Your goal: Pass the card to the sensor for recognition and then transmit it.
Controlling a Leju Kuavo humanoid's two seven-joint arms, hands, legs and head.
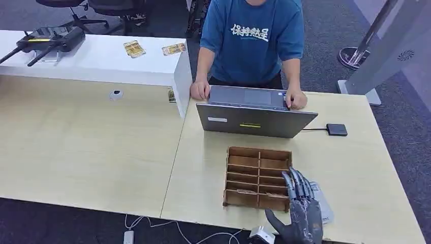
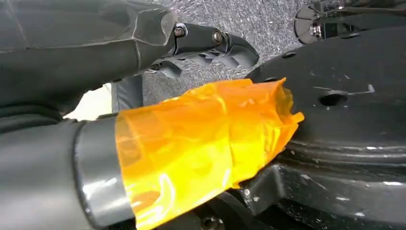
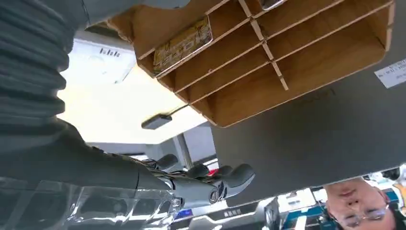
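Reaching in from the 5 o'clock corner of the head view, the robot's right hand [image 1: 301,211] hovers at the right end of a wooden divider tray [image 1: 258,178] on the pale counter [image 1: 350,173], its fingers [image 1: 297,184] stretched straight and slightly apart, holding nothing, the thumb splayed toward 10 o'clock. A card [image 3: 183,44] with a yellowish printed face lies in one of the tray's near compartments, seen close in the right wrist view, apart from the fingers. Just beside the hand at 3 o'clock, a pale flat device [image 1: 321,202] rests on the counter, partly hidden. Beyond the tray at 12 o'clock stands an open grey laptop [image 1: 255,119], a person in a blue T-shirt [image 1: 252,38] resting both hands at its keyboard. A small black box [image 1: 336,129] sits cabled at the laptop's 3 o'clock. The left hand [image 2: 210,45], its thumb wrapped in orange tape [image 2: 201,143], hangs with fingers open, holding nothing, above grey carpet.
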